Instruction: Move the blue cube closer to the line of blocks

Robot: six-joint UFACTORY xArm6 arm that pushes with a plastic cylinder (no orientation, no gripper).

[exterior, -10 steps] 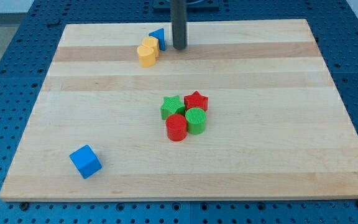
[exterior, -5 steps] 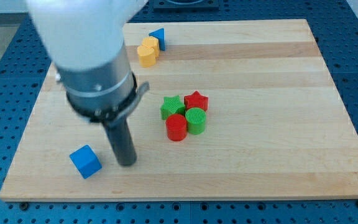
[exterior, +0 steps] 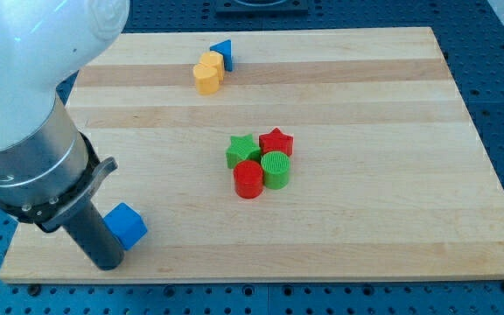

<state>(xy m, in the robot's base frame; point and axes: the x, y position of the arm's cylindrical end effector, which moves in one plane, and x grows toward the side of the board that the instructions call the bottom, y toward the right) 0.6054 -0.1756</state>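
Camera view, my tip [exterior: 108,262] touching blue cube [exterior: 128,225], no jaws visible.

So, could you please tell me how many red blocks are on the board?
2: the red star and the red cylinder, both in the central cluster. My arm covers the board's left edge, so another could be hidden.

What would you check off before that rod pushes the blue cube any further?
1. My tip at the blue cube, on its lower left side: ok.
2. Actual contact: cannot tell.
3. Push direction leads up and right toward the blocks: ok.
4. Board between cube and the middle cluster, red cylinder nearest: ok.
5. Which blocks form the line: cannot tell.
6. Cube lies well inside the board's edge: ok.
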